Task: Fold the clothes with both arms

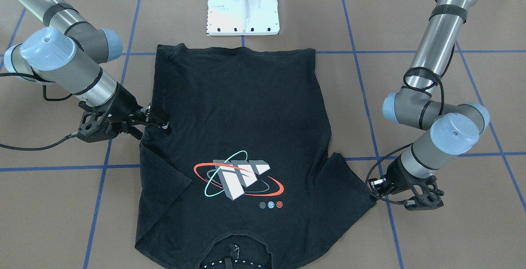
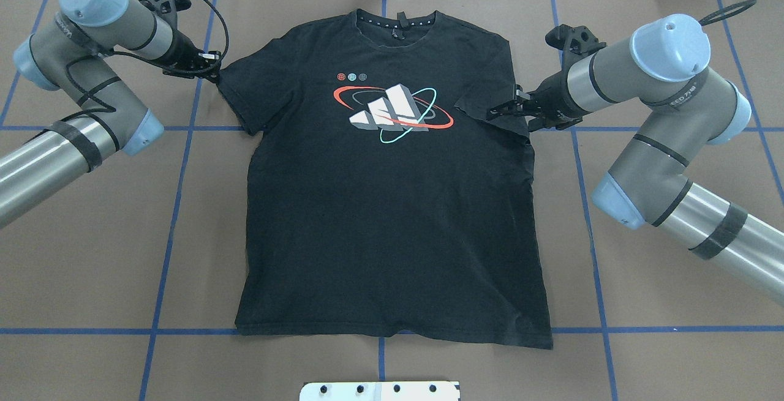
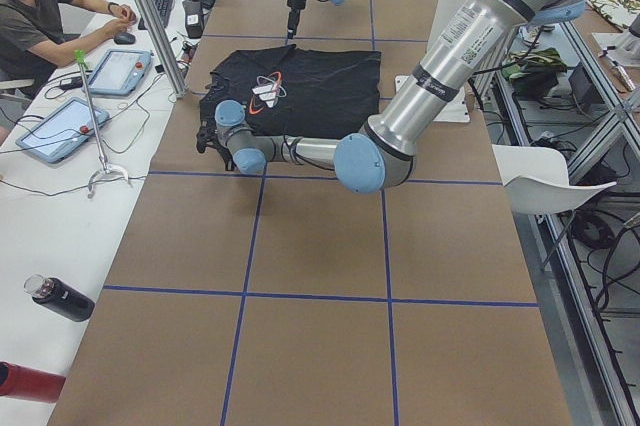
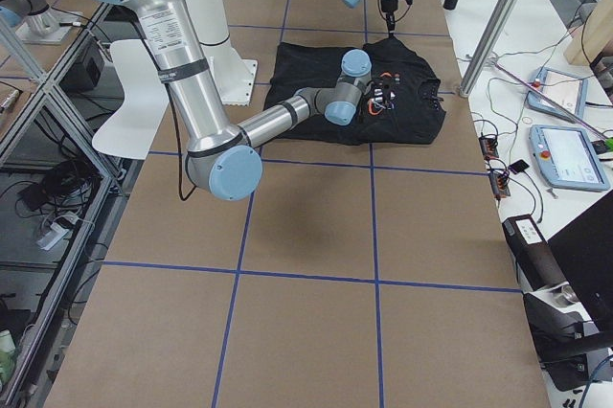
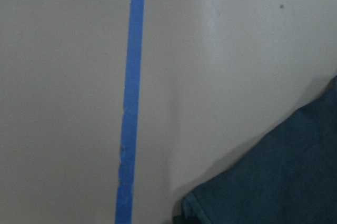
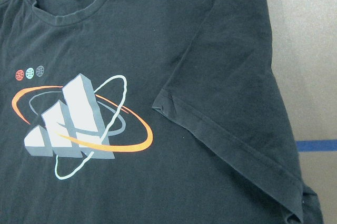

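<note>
Left gripper point(image 2: 212, 71) touches the tip of the shirt's point(image 2: 392, 217) spread sleeve point(image 2: 236, 92) (whether it pinches, I cannot tell). Right gripper point(image 2: 499, 110) is at the other sleeve point(image 6: 226, 134), folded inward; its jaws are wide open. Shirt lies graphic-up, mid-table point(image 2: 92, 254).

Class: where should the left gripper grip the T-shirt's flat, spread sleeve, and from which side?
Grip the sleeve at its outer hem corner, coming from the robot's left: it lies flat, pointing outward toward the left gripper, with its hem edge free.
</note>
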